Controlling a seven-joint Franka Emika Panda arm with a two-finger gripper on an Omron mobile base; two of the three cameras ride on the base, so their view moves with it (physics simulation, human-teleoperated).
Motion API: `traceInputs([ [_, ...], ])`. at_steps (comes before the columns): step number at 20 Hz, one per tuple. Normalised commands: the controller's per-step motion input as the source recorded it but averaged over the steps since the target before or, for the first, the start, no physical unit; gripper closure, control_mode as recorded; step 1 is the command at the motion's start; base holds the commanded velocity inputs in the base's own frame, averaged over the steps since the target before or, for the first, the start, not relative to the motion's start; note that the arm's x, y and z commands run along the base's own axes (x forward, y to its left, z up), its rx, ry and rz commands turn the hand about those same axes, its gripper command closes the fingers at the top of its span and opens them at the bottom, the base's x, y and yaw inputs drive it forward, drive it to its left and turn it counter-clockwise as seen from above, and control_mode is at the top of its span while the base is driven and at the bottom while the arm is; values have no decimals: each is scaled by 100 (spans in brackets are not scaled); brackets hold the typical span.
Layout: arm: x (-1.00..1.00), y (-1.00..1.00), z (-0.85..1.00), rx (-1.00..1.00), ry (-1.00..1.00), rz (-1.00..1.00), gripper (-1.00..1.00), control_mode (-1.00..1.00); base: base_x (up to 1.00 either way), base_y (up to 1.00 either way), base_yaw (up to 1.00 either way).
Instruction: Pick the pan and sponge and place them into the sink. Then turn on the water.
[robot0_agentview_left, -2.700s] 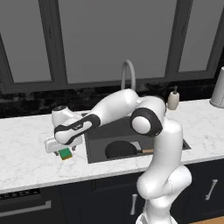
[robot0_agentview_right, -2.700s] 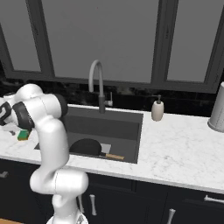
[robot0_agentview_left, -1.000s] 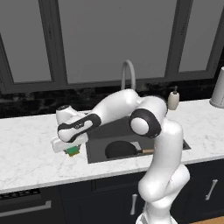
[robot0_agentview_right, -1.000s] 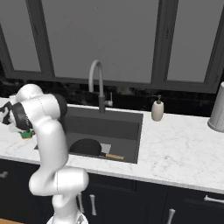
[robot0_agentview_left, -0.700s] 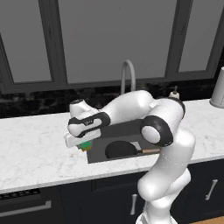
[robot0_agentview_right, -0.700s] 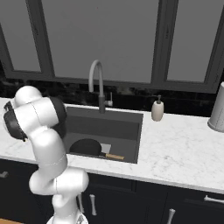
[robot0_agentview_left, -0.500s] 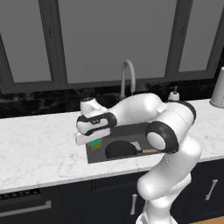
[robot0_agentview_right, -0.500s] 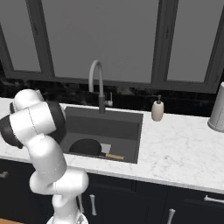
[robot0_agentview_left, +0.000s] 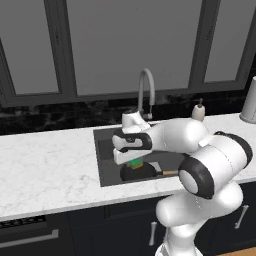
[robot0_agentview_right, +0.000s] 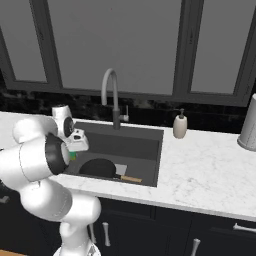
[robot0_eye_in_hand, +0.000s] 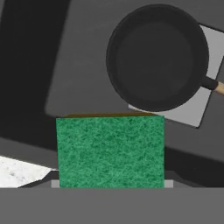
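The claw (robot0_agentview_left: 134, 161) was clenched on the sponge (robot0_agentview_left: 135, 163), holding it above the sink (robot0_agentview_left: 106, 172) near the basin's left end. In the hand view the sponge (robot0_eye_in_hand: 110, 150) sat right at the claw, at 6 o'clock of the frame, green face toward the camera, a thin orange-brown edge showing along its far side; its long axis ran from 9 to 3 o'clock, square to the frame. In the right base view a sliver of the sponge (robot0_agentview_right: 73, 156) showed green just below the white hand.

The pan (robot0_eye_in_hand: 157, 57) lay on the sink floor beyond the sponge, toward 1 o'clock in the hand view, well apart from the claw and below it. It sat flat, open side up, partly over the lighter grey square patch (robot0_eye_in_hand: 192, 105). Its wooden handle ran off the frame toward 3 o'clock. In the left base view the pan (robot0_agentview_left: 141, 172) sat just under the sponge, handle pointing to 3 o'clock; in the right base view the pan (robot0_agentview_right: 98, 167) had its handle toward 4 o'clock.

The arched faucet (robot0_agentview_right: 112, 95) stood at the back rim of the sink, at 12 o'clock from the pan. A soap bottle (robot0_agentview_right: 180, 125) stood on the white marble worktop (robot0_agentview_right: 210, 170) just right of the sink
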Motion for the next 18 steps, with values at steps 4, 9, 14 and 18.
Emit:
traceInputs([
  [4, -16, -100, 5, 0, 2, 0, 100, -100, 0, 0, 0],
  [9, -10, -100, 7, 0, 3, 0, 100, -100, 0, 0, 0],
  [14, 0, -88, 3, 0, 6, 0, 100, -100, 0, 0, 0],
  [18, 6, -59, 0, 0, 9, 0, 100, -100, 0, 0, 0],
])
